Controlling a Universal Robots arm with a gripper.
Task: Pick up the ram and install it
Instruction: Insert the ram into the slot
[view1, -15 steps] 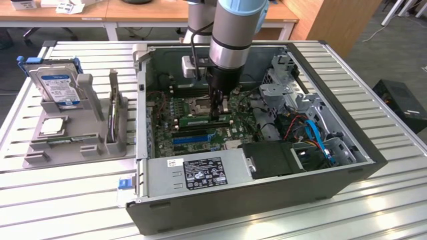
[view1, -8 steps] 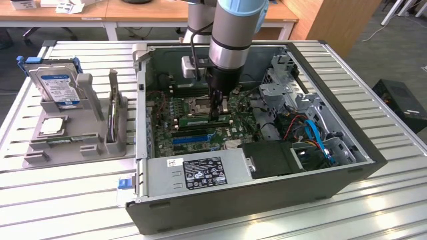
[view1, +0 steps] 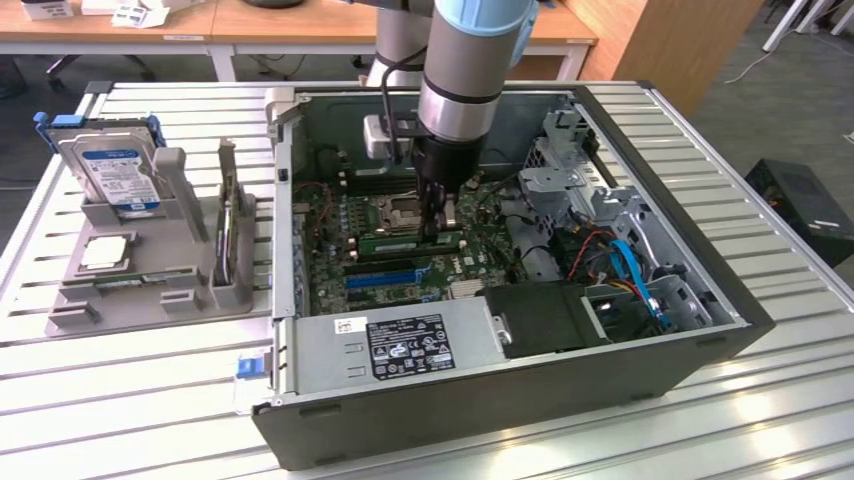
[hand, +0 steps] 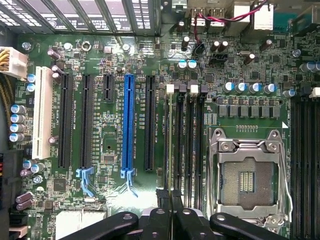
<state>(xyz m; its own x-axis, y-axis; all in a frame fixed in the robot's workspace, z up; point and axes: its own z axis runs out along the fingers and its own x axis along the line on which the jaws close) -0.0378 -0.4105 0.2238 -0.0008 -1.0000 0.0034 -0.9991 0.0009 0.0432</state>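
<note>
I see the gripper (hand: 169, 196) with its jaws pinched together on the ram (hand: 170, 145). The ram runs out from between them, edge-up, along a memory slot near the CPU socket (hand: 247, 175).

Exterior view: arm (view1: 467, 60) upper part cut off by top edge; power supply label (view1: 407, 345) print too small to read. Wrist view: hand (hand: 170, 195) linkage cut off by picture edge; ram (hand: 170, 145) edge-on, mere sliver, chips not discernible, seating in slot unclear.
</note>
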